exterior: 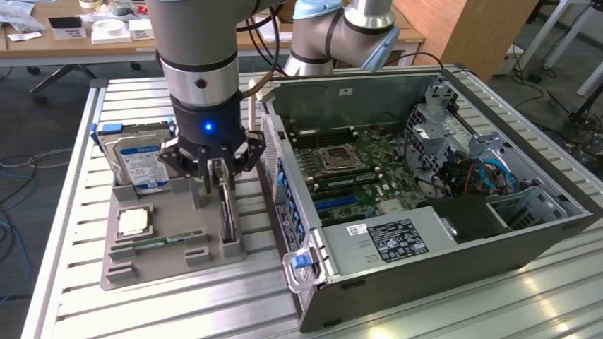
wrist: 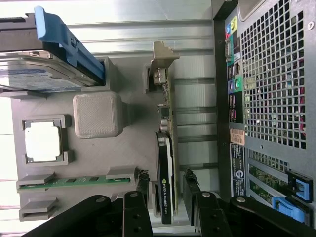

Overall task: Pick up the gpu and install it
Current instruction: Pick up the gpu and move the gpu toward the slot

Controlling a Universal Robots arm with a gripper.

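1 gray tray lies on the slatted table at the exterior view's left. On it, from left to right, are a drive standing on edge in a blue caddy, a CPU in front of it, a RAM stick standing on edge near the tray's front edge, and the gpu standing on its long edge in a slot along the tray's right side.

My claw hangs straight over the gpu, released. Its 2 fingers straddle the card, 1 on each face, with a sliver of gap on both sides in the wrist view, so nothing is grasped. The gpu's black cooler end lies between them, and its silver bracket is at the drive's end of the tray.

Right of the tray lies the open case, motherboard exposed, its perforated rear panel just beside the gpu.
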